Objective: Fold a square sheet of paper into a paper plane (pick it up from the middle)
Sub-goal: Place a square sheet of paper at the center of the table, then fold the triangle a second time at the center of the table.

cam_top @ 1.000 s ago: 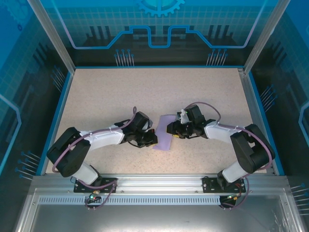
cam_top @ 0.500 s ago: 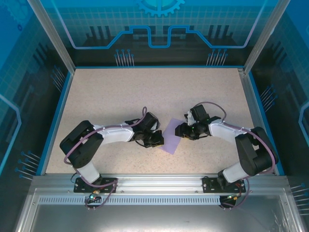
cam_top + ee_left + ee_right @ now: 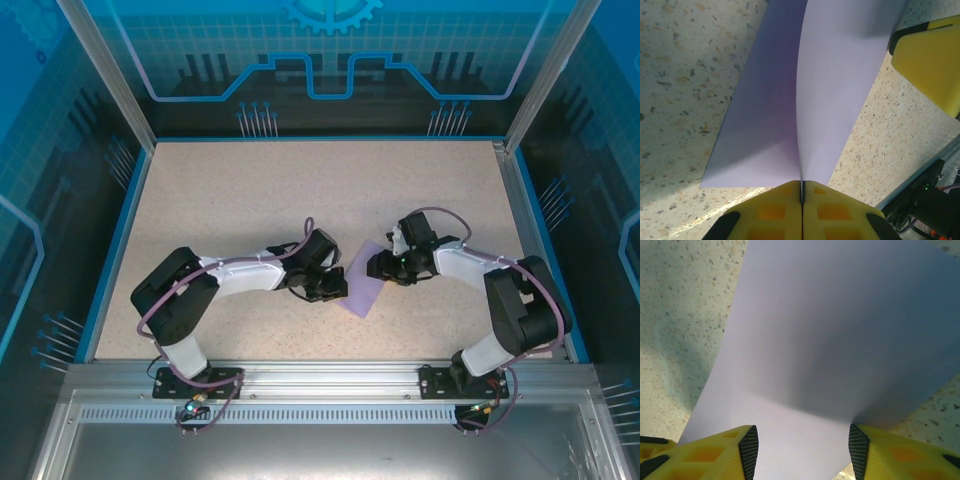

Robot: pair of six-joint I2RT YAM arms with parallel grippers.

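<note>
The square sheet of paper (image 3: pixel 362 291) is lavender and lies tilted between the two arms at the table's middle. My left gripper (image 3: pixel 338 290) is shut on the sheet's near edge (image 3: pixel 802 187). From the pinch the paper (image 3: pixel 835 75) rises in a ridge, one half standing and the other lying flat. My right gripper (image 3: pixel 378 267) is at the sheet's right side, open, its jaws (image 3: pixel 803 445) astride the curved paper (image 3: pixel 840 340) without touching it. One yellow finger (image 3: pixel 935 60) of the right gripper shows past the sheet's far corner. The paper plane is not yet made.
The speckled beige table (image 3: pixel 250 200) is ringed by a blue rim (image 3: pixel 118 240) and a metal frame with blue walls. A metal rail (image 3: pixel 320 375) runs along the near edge by both arm bases.
Both grippers and the sheet have shifted right, and the sheet has turned to a steeper tilt. The right gripper's jaws have opened wider. The left stays shut on the paper.
</note>
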